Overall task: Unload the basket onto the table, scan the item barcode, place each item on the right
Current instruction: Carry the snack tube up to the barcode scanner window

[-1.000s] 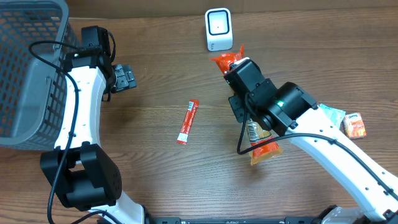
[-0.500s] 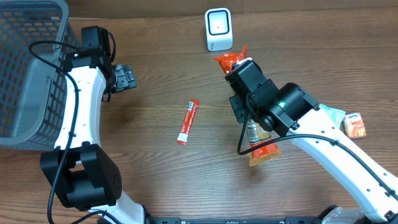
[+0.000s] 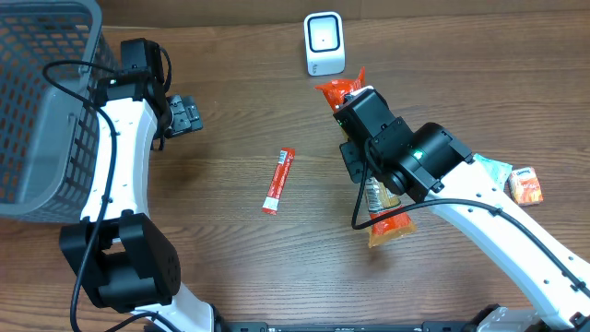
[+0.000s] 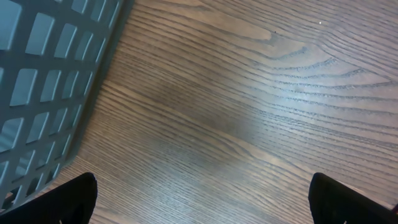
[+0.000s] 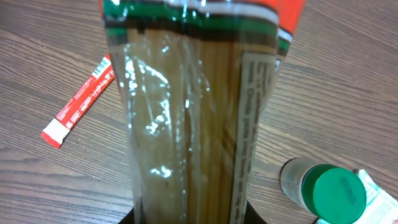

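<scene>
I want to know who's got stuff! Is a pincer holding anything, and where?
The right pincer holds the pasta packet around its middle, both ends sticking out. The left pincer is open and empty.

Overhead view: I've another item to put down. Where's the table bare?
Bare wood lies between the left arm and the red sachet, and from that sachet up to the scanner. The right is crowded: right claw holding the pasta pack, a bottle, a small carton.

Soft, even light fills my tabletop with only faint, soft-edged shadows, a pale sheen lies toward 3 o'clock in my left wrist view, and white glare streaks the clear pasta wrapper toward 9 o'clock.
</scene>
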{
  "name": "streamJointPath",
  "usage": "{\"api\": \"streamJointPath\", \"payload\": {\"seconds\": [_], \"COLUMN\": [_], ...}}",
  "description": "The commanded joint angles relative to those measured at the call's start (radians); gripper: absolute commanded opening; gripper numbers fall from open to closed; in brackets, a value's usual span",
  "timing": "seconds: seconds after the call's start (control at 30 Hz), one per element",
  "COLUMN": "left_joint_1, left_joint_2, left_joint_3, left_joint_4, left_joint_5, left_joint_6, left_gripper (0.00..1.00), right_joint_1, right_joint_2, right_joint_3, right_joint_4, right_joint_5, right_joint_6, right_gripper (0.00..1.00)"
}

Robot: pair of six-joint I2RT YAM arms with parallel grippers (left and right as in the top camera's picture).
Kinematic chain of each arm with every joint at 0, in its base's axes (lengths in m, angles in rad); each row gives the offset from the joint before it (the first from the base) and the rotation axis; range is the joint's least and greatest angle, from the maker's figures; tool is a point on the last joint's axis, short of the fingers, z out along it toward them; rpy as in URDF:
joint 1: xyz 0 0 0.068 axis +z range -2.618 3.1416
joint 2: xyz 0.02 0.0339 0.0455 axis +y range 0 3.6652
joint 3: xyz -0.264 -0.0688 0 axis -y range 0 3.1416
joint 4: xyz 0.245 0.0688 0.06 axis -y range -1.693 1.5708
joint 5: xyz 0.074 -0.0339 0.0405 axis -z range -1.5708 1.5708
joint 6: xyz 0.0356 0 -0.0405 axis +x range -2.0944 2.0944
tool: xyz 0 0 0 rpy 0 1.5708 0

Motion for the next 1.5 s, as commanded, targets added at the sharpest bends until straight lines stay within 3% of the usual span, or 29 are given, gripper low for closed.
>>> {"api": "streamJointPath", "payload": {"seconds": [0.0,0.37,0.47,0.63,0.83,0.97,1.17,1.27,1.47], "left_joint_1": [-0.006,-0.006,-0.006,-0.006,-0.007,-0.006,-0.006,-0.006,-0.006], "left_joint_2": [-0.008,-0.008,-0.008,-0.008,-0.008,-0.008,-0.008,-0.008,-0.008], "left_joint_3": [0.018,0.018,0.018,0.018,0.018,0.018,0.018,0.018,0.018], "left_joint_4": [0.0,0.0,0.0,0.0,0.0,0.0,0.0,0.0,0.0], "left_joint_5": [0.005,0.005,0.005,0.005,0.005,0.005,0.005,0.005,0.005], "left_joint_6": [0.011,0.011,0.011,0.011,0.011,0.011,0.011,0.011,0.011], "left_gripper": [1.0,1.0,1.0,1.0,1.0,0.99,1.0,1.0,1.0], "right_joint_1": [0.003,0.0,-0.031,-0.14,-0.207,-0.206,-0.188,-0.177,-0.158], "right_joint_2": [-0.052,-0.052,-0.047,0.024,0.29,0.457,0.652,0.74,0.843], "right_joint_3": [0.023,0.027,0.097,0.414,0.956,1.117,1.106,1.106,1.102], "right_joint_4": [0.014,0.058,0.054,-0.072,-0.345,-0.401,-0.274,-0.132,0.212], "right_joint_5": [0.011,0.011,-0.001,-0.219,-0.233,-0.225,-0.09,0.095,0.257], "right_joint_6": [0.005,0.032,0.054,0.003,-0.081,-0.176,-0.386,-0.512,-0.775], "right_gripper": [0.04,0.03,0.03,0.03,0.03,0.04,0.03,0.03,0.03]}}
